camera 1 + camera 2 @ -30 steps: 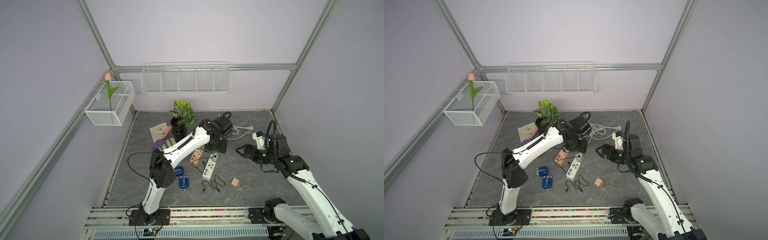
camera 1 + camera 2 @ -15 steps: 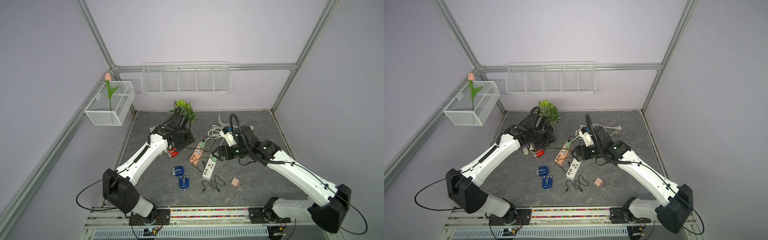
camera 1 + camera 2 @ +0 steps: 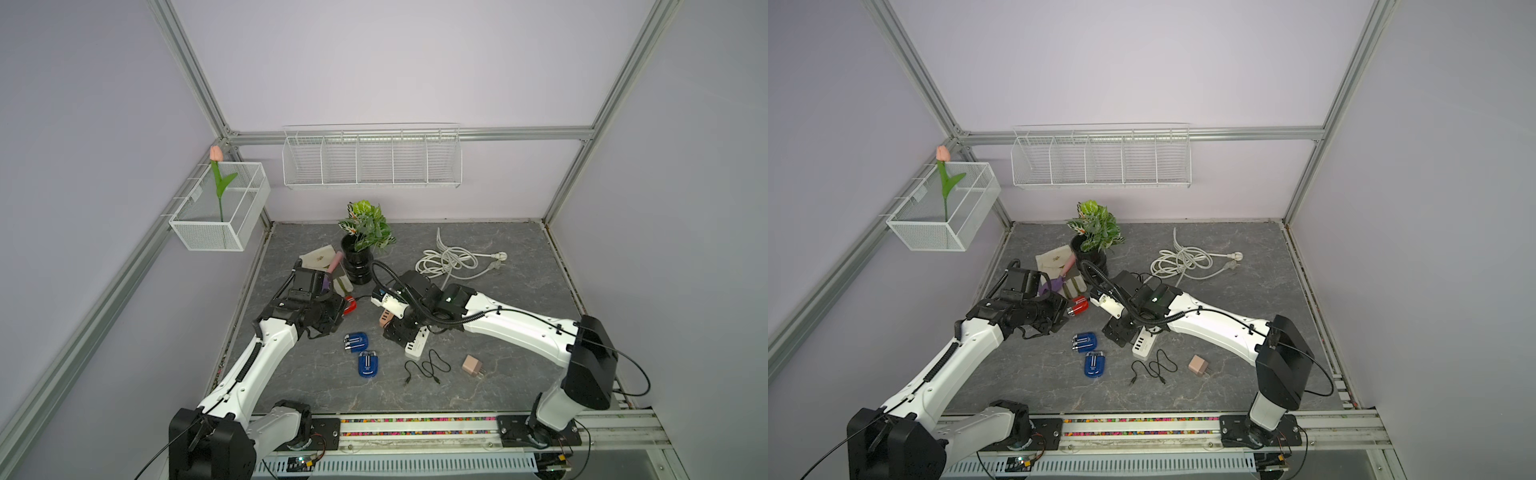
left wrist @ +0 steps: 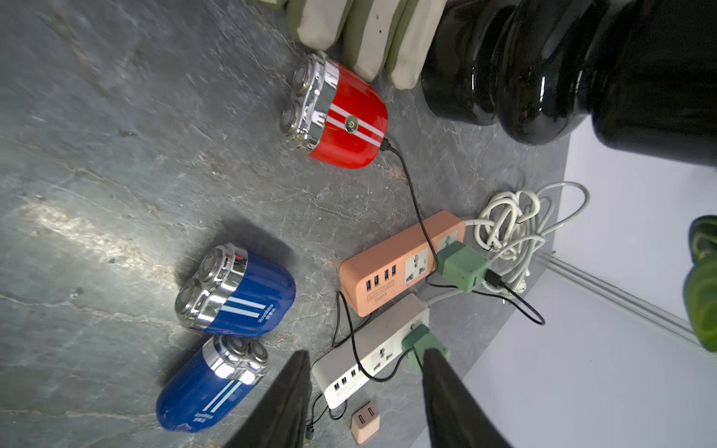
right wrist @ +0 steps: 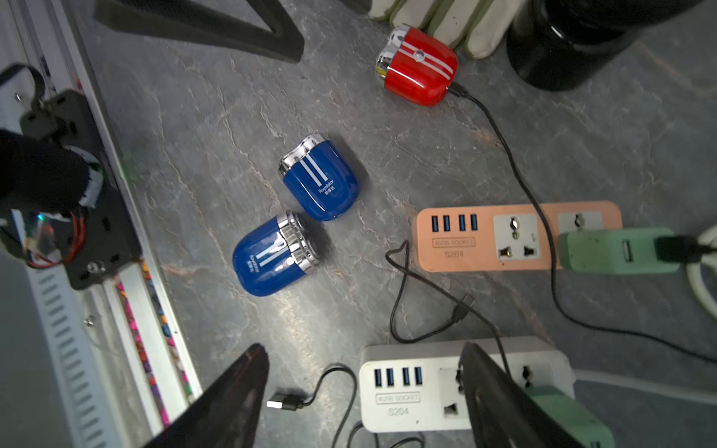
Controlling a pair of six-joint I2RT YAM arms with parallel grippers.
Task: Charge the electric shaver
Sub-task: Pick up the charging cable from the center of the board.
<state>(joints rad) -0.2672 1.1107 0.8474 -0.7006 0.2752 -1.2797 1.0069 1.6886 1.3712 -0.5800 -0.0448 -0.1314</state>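
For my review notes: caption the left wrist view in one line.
Red shaver cabled to green adapter on orange power strip; open fingers frame the white strip.

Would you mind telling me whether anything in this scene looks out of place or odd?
The red shaver is cabled to the green adapter in the pink power strip, yet the wall plug of the coiled white cord lies loose on the table, so it likely gets no power.

Left gripper (image 4: 366,355): bare tabletop (image 4: 155,155) ahead up to red shaver (image 4: 341,116); gloves (image 4: 372,31), black vase (image 4: 523,66) crowd just beyond it.
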